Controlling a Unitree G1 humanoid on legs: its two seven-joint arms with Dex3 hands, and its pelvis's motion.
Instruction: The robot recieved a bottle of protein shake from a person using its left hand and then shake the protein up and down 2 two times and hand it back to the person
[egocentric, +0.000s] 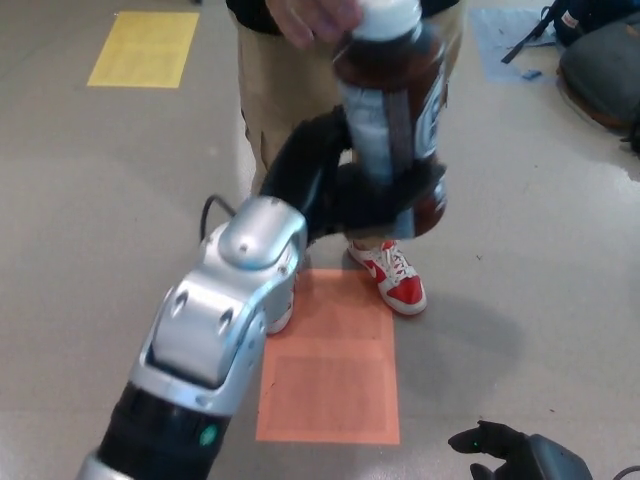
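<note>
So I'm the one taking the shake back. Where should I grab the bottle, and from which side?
Take the bottle by its upper part, at the white cap and the shoulder just below, coming from above on your side. The left hand wraps the lower body, so only the top is free. The bottle stands roughly upright, which probably suits a grasp from above. It looks blurred, so wait for it to settle.

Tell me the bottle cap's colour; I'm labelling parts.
White cap, on the brown bottle; head view.
</note>
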